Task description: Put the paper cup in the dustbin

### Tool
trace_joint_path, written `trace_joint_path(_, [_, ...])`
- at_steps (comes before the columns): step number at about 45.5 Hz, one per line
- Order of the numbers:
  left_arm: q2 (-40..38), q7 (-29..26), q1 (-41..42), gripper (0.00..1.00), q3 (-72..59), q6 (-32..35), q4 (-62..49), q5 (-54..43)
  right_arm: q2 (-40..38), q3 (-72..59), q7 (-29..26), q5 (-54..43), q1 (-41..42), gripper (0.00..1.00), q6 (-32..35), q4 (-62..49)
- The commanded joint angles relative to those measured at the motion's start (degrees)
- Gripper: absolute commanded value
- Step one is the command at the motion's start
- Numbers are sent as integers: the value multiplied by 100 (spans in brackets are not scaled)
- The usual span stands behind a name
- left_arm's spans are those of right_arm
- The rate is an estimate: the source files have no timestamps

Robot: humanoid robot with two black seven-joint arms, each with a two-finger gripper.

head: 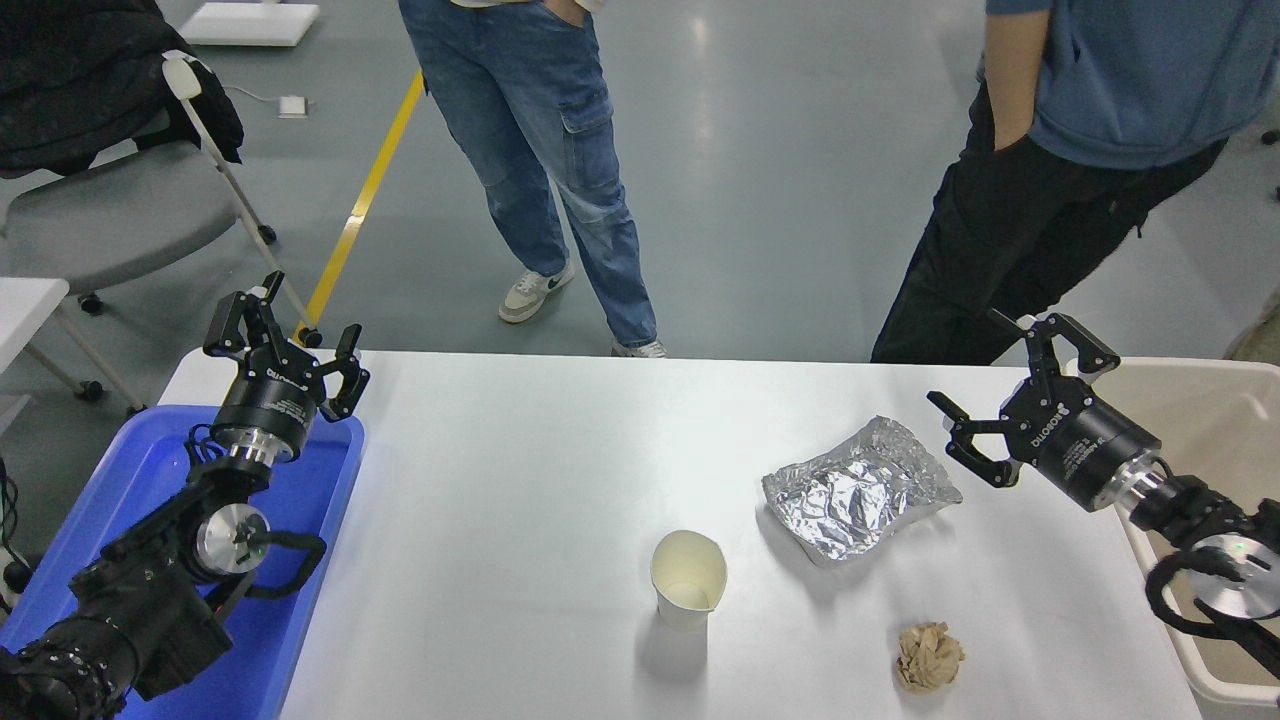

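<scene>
The white paper cup (pixel 688 578) stands upright near the middle of the white table (pixel 520 480), its cream inside showing. The beige dustbin (pixel 1215 400) stands at the table's right edge, partly behind my right arm. My right gripper (pixel 990 395) is open and empty, raised over the table's right side, up and right of the cup, just right of the foil bag. My left gripper (pixel 285 330) is open and empty, parked at the far left over the blue tray.
A crinkled silver foil bag (pixel 860 488) lies right of the cup. A crumpled tan paper ball (pixel 930 655) lies near the front right. A blue tray (pixel 300 560) sits at the left edge. Two people (pixel 560 150) stand at the far side.
</scene>
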Motion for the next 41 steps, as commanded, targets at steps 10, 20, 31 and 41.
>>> trace_joint_path(10, [19,5,23,100,-20,-9,-18,0,-1429,-312,10,-1565,-193,100,-75,1718])
trace_joint_path(20, [28,5,32,100,-29,-9,-18,0,-1755,-1050,10,-2383,412,100,-101,2008])
trace_joint_path(31, [37,5,32,100,-29,-9,-18,0,-1728,-2517,10,-3209,1546,100,-488,1894])
trace_joint_path(41, [28,5,40,100,-29,-9,-18,0,-1360,-3845,10,-3245,2891,100,-699,1490])
